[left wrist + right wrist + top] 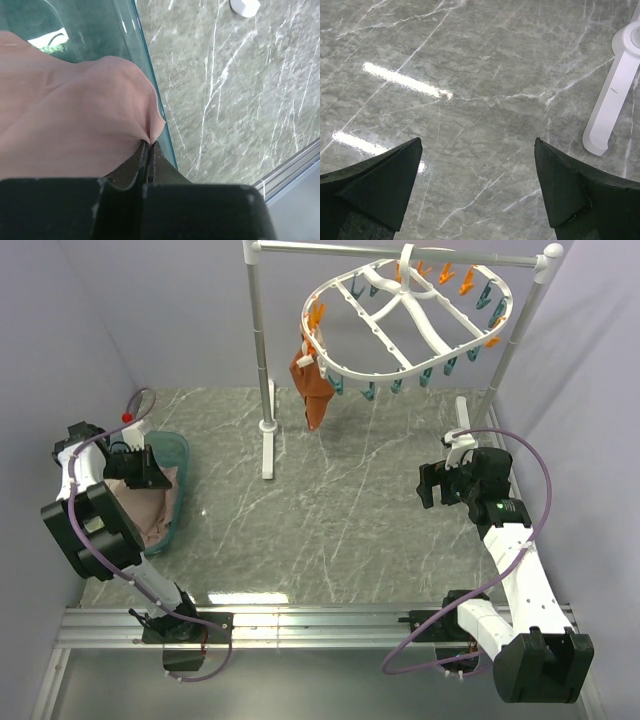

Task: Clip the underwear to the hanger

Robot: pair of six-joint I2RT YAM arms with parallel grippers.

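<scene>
Left pincer (148,146) is pressed together on a fold of the underwear (75,115), the pale pink cloth bunching right at the fingertips. From above, that pincer (150,468) sits over the teal tub (180,447) at the table's (330,500) left edge, with the underwear (150,508) heaped inside the tub. Over on the right, the right pincer (477,145) is spread wide, hovering over bare marble, a white stand foot (615,100) just beside it. Up at the back, the hanger (372,377) dangles tilted from the rail (400,250), an orange garment (315,390) pegged at its left end, well apart from both arms.
</scene>
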